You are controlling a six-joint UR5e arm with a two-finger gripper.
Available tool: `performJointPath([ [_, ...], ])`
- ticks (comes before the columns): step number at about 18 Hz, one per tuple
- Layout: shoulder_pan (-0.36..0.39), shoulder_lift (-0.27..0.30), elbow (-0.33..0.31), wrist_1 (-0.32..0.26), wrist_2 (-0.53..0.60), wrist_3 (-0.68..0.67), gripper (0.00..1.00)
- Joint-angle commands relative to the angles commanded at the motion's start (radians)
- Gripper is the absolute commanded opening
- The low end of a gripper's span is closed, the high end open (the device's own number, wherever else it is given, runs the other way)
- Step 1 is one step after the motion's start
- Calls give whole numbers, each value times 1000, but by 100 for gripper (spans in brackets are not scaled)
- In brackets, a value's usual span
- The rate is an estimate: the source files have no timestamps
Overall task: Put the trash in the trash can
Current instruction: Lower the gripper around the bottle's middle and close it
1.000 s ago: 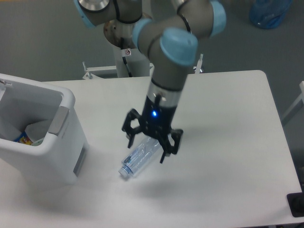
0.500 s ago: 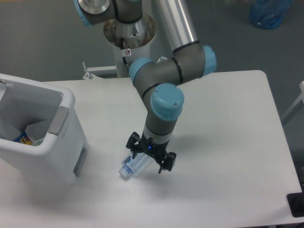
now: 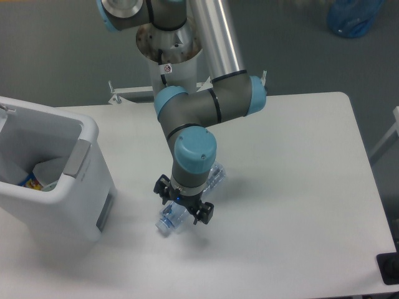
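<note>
- The trash can (image 3: 93, 187) stands at the left edge of the table (image 3: 299, 187): a big white bin with a rounded rim and a grey panel (image 3: 76, 157) near the top of the side facing the arm.
- Down inside the bin, something white lies beside a small blue-and-orange packet (image 3: 32, 182); any print on the packet is too small to read.
- To the right of the bin, on the bare white tabletop, lies the bottle (image 3: 187, 202): long, clear plastic, ridged, pale cap pointing down toward the front-left, its other end poking out behind the arm's wrist. No label or brand can be made out on it.
- The gripper (image 3: 184, 208) comes straight down over the bottle's middle, its black fingers (image 3: 163, 189) straddling it on either side. Whether they have clenched on the plastic or just sit around it, I cannot tell.
- A small tag with a red mark (image 3: 166, 67) is stuck on the arm's base column; its writing is unreadable.
- Far right, on the floor behind the table, sits a blurry blue object (image 3: 354, 17).
</note>
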Motion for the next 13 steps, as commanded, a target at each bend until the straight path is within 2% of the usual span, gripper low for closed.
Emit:
performJointPath([
  [4,-6,-22,8,2,14,-2,98],
  [5,-6,-23,11,-8,23,-2,83],
  [6,-6,-25,14,-11,25,-2,54],
  [7,-8,-23,15,-9,25,-5,34],
  [8,-8,-25,18,-6,26,-9,23],
  [9,-8,-26,24,-5,31,-11,17],
  [13,-8,-35,63,0,31,-12,15],
])
